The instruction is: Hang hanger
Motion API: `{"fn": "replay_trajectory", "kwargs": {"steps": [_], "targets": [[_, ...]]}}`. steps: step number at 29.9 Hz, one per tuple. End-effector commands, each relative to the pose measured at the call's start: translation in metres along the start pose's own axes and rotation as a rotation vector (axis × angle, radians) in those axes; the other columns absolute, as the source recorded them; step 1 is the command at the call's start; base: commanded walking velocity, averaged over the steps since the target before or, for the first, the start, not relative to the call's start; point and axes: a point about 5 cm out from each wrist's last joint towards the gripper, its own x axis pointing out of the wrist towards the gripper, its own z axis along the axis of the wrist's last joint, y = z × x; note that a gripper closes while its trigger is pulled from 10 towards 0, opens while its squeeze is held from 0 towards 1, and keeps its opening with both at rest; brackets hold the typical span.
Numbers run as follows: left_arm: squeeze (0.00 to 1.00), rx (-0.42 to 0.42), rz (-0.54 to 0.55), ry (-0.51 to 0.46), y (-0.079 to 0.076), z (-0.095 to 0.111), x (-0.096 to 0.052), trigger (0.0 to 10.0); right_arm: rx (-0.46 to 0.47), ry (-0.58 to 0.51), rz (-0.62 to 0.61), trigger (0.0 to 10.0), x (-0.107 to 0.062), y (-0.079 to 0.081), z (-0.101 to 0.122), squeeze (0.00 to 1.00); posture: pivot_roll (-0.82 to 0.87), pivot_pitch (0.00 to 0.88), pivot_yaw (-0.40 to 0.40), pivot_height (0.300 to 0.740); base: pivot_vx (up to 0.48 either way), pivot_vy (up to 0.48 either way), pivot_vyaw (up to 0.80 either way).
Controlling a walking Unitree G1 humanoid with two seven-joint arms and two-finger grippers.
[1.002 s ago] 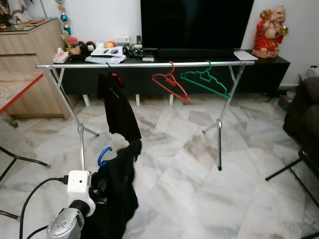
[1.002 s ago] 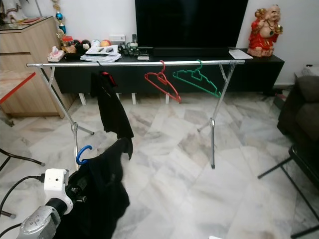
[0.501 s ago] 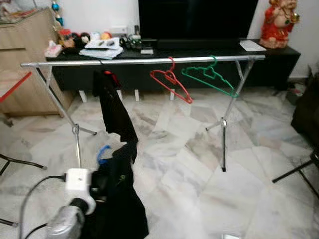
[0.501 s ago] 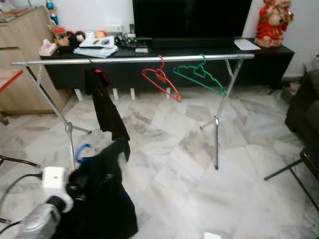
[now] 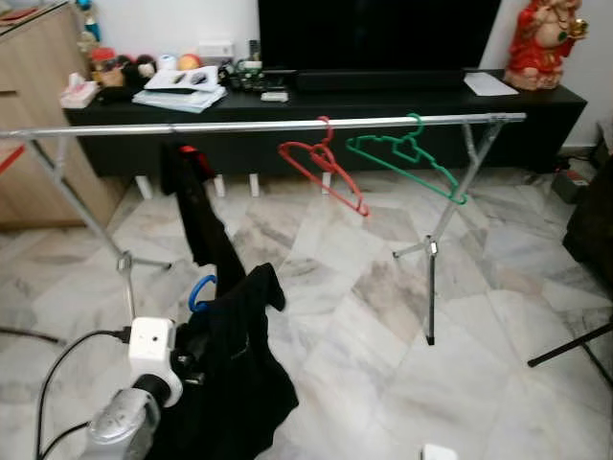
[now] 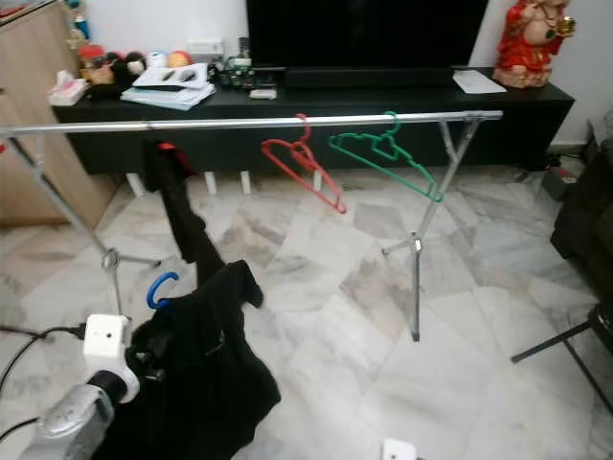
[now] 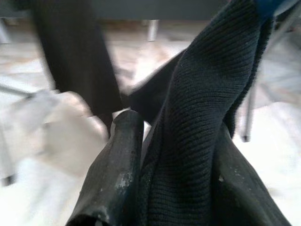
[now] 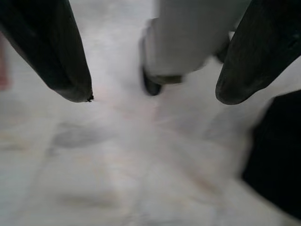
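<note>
A blue hanger's hook (image 5: 199, 290) sticks up out of a black garment (image 5: 239, 379) low on my left. My left gripper (image 7: 164, 132) is shut on this hanger and its knit cloth (image 7: 197, 122); a black finger (image 7: 117, 160) shows on each side of the cloth. Ahead stands a silver clothes rail (image 5: 268, 126). On it hang another black garment (image 5: 196, 211), a red hanger (image 5: 326, 168) and a green hanger (image 5: 407, 158). The held hook is below the rail, near the hanging garment. My right gripper (image 8: 153, 99) is open over the marble floor.
Behind the rack runs a black TV console (image 5: 536, 110) with papers and small items, a TV above it and a red statue (image 5: 544, 43). A wooden cabinet (image 5: 29, 86) stands at the left, a dark sofa (image 5: 592, 220) and a black stand leg (image 5: 570, 345) at the right.
The camera has moved nearer the rack and shifted sideways, so the rail spans more of the view. My left gripper still holds the blue hanger and garment at about the same height.
</note>
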Motion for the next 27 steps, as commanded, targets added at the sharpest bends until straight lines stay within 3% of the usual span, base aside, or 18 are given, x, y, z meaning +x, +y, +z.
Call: {"fn": "replay_trajectory", "kwargs": {"steps": [1,13,27], "targets": [[0.00,0.034,0.007,-0.043,0.006,0.013,0.001,10.0,0.003,-0.005,0.014,10.0,0.000,0.006,0.002,0.00,-0.03,0.097,0.001,0.740,0.368,0.000,0.00],[0.00,0.031,-0.004,-0.043,0.002,0.014,0.005,10.0,-0.002,0.008,0.014,10.0,-0.001,0.002,-0.004,0.00,-0.04,0.096,-0.003,0.740,0.369,0.000,0.00],[0.00,0.054,-0.021,-0.044,-0.002,0.020,0.011,10.0,-0.010,0.014,0.027,10.0,-0.001,0.014,-0.006,0.00,-0.04,0.098,-0.005,0.740,0.372,0.000,0.00]]}}
